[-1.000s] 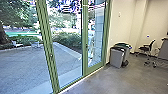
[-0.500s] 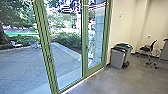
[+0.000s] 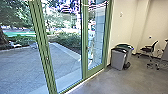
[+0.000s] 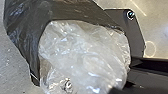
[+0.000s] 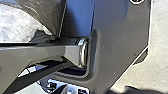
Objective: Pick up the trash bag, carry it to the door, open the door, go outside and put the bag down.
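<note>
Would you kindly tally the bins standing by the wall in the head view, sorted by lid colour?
Black-lidded bin: 1
Green-lidded bin: 1
Total: 2

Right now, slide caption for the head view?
Green-framed glass doors facing a paved yard, with bins and an office chair indoors at right.

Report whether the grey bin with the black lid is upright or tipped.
Upright: the grey bin with the black lid stands on the grey floor, lid uppermost.
</note>
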